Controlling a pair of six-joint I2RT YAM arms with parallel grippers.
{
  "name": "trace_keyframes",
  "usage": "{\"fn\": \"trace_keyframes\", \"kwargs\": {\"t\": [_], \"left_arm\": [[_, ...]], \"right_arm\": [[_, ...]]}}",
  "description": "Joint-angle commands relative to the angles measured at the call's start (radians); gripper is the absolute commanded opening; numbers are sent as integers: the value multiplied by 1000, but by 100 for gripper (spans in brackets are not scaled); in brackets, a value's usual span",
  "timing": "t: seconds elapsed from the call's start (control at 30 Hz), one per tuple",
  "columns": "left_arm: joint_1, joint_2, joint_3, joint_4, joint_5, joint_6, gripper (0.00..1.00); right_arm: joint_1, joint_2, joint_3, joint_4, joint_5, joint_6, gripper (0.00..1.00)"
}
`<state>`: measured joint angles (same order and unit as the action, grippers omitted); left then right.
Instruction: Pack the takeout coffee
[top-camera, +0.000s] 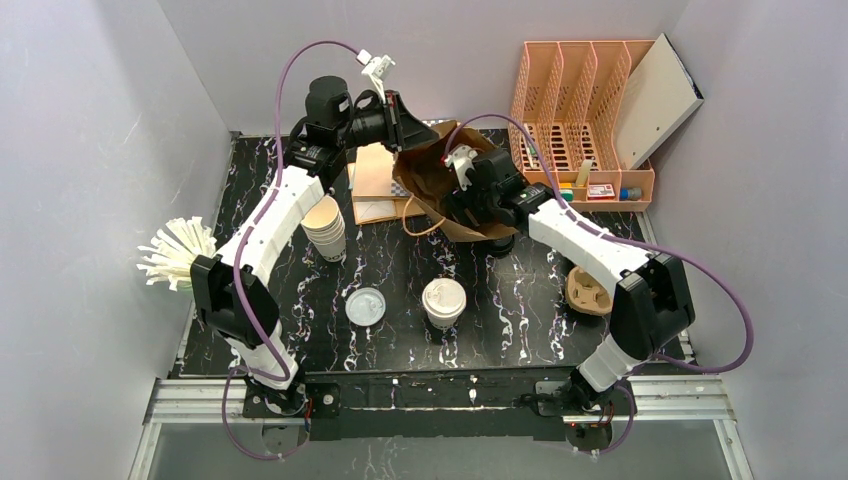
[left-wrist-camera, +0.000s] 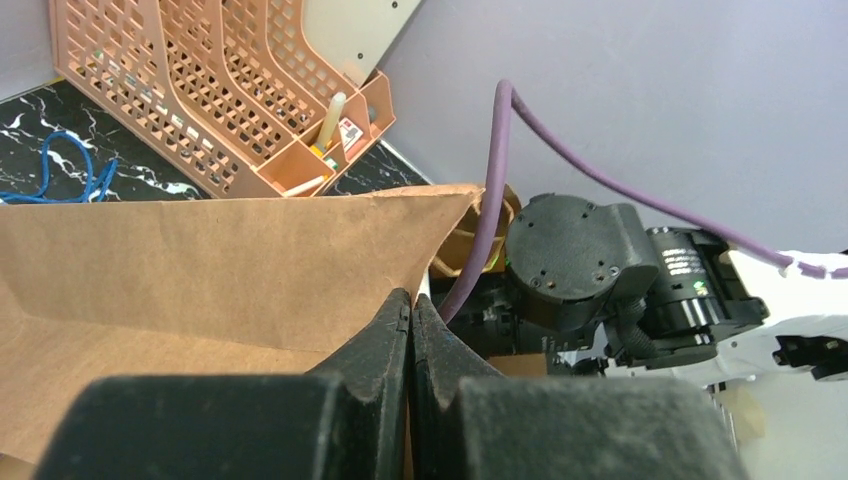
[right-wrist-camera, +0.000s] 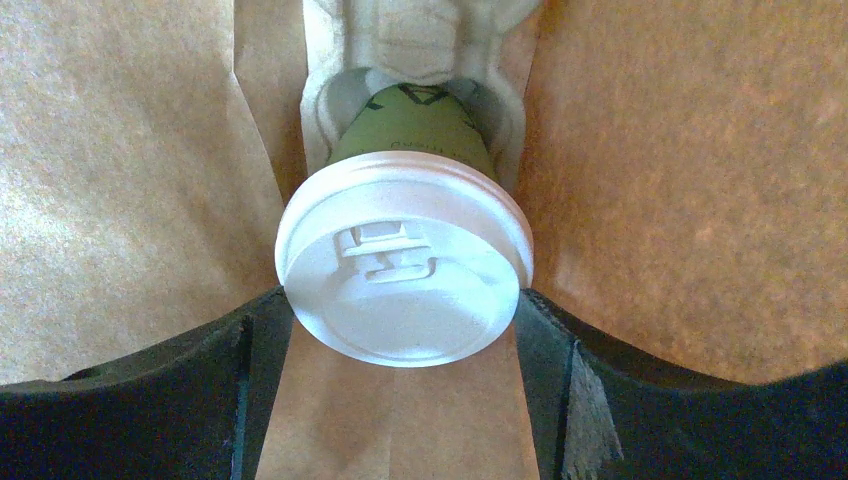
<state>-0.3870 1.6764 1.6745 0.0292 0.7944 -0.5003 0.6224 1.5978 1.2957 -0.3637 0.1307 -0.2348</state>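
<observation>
left gripper (left-wrist-camera: 410, 303): pinched shut on bag (left-wrist-camera: 200, 260) rim, far centre, to hold the mouth open | right gripper (right-wrist-camera: 400, 310): inside bag, wide jaws clasping green cup (right-wrist-camera: 415, 125), base in carrier (right-wrist-camera: 410, 40) socket, likely for upright travel | cream cup (top-camera: 443, 300): near centre, unpacked

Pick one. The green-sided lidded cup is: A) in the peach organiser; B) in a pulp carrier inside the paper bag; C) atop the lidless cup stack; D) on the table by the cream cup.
B: the right wrist view shows the green-sided cup seated in a pulp carrier, with brown paper bag walls on both sides.
</observation>
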Motion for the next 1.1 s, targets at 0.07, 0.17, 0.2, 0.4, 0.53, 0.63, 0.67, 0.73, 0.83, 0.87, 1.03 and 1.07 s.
{"fn": "trace_keyframes", "kwargs": {"t": [0.07,0.17,0.2,0.4,0.53,0.63,0.67,0.73,0.83,0.87,1.03,1.07], "left_arm": [[-5,-57,-48,-99,42,99,0],[-18,-63,-61,-124,23,134,0],[-24,-62,-61,-124,9,140,0],[-39,-9,48,-121,-128,135,0],[-39,20,122,-80,-192,119,0],[-39,26,118,-9,-198,80,0],[-41,26,109,9,-195,71,0],[-41,21,90,32,-180,63,0],[-44,12,55,55,-157,59,0],[-44,9,47,62,-151,56,0],[-49,7,27,98,-110,24,0],[-49,9,27,103,-100,19,0]], "right_arm": [[30,26,86,-121,-31,52,5],[59,26,92,-153,5,50,5],[69,24,90,-157,16,47,5],[84,54,135,-252,30,54,5],[85,56,162,-315,38,71,4],[87,36,141,-306,44,71,4],[87,33,136,-304,47,67,4],[86,38,132,-303,49,62,4],[87,48,134,-287,47,56,4],[87,55,137,-282,46,54,4],[87,98,162,-270,52,54,4],[86,103,161,-262,52,52,4]]}}
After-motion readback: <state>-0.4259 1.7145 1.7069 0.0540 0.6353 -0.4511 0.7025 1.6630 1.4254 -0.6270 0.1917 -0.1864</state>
